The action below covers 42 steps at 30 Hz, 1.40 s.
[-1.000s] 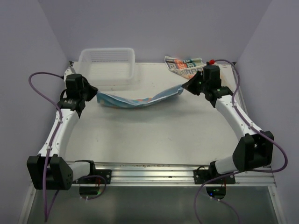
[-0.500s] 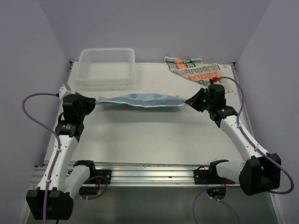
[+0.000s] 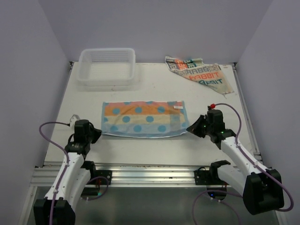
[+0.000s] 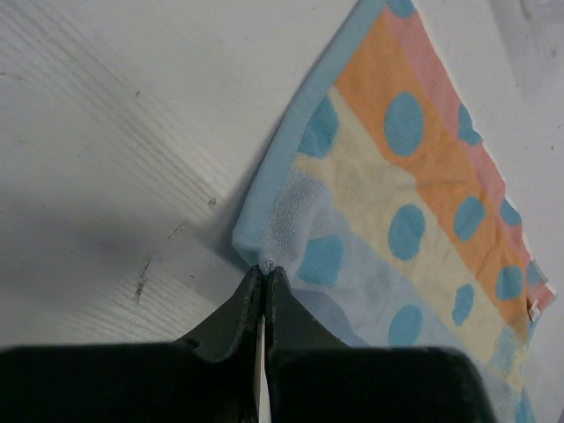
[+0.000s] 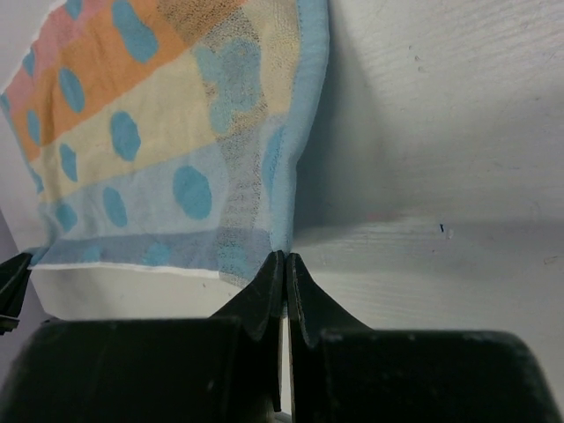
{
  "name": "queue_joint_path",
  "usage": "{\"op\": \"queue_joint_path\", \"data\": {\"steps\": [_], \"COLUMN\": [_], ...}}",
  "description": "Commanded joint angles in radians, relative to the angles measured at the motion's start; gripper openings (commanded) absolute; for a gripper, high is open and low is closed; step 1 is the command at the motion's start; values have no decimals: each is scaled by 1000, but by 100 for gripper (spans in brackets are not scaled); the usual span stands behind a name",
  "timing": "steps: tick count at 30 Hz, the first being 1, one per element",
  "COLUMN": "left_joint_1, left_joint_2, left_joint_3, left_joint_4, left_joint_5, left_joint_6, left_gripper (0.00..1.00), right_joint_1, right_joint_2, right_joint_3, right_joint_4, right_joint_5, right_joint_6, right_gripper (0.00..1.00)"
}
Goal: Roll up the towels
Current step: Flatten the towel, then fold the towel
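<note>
Two towels lie on the white table (image 3: 154, 150). The dotted towel (image 3: 143, 118) is spread out at the centre of the top view, its long sides running left to right. It has bands of pink, orange, cream and light blue under rows of blue dots. The lettered towel (image 3: 201, 75) sits rumpled at the upper right, well apart from it, near the back edge of the table. A white slatted basket (image 3: 107, 79) stands at the upper left, just beyond the dotted towel's far edge and not touching it.

The left gripper (image 3: 96, 134) is at the dotted towel's lower left corner. In the left wrist view its jaws are pressed together, with the tip of that corner pinched between them. The right gripper (image 3: 190, 128) is at the lower right corner. In the right wrist view its jaws are likewise closed on the blue hem there. Both corners are held just above the table.
</note>
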Motion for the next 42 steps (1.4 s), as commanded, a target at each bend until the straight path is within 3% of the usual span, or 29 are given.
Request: {"op": "queue_joint_path", "data": {"steps": [1, 8, 13, 22, 42], "left_joint_1": [7, 7, 7, 7, 7], "left_joint_2": [38, -9, 46, 181, 386], "left_joint_3": [-15, 30, 116, 167, 357], "left_joint_4": [-41, -69, -57, 44, 110], "left_joint_5": [-33, -108, -140, -148, -167], "left_joint_6": [-13, -10, -2, -19, -35], "left_gripper": [0, 0, 0, 0, 0], "right_joint_1": [-4, -4, -3, -6, -6], "right_joint_2": [-23, 0, 24, 143, 294], "right_joint_3": [-11, -69, -66, 90, 373], "right_joint_4": [-50, -72, -25, -71, -172], "right_joint_5": [3, 51, 32, 45, 88], "right_joint_6": [11, 52, 83, 98, 176], "right_gripper": [0, 0, 0, 0, 0]}}
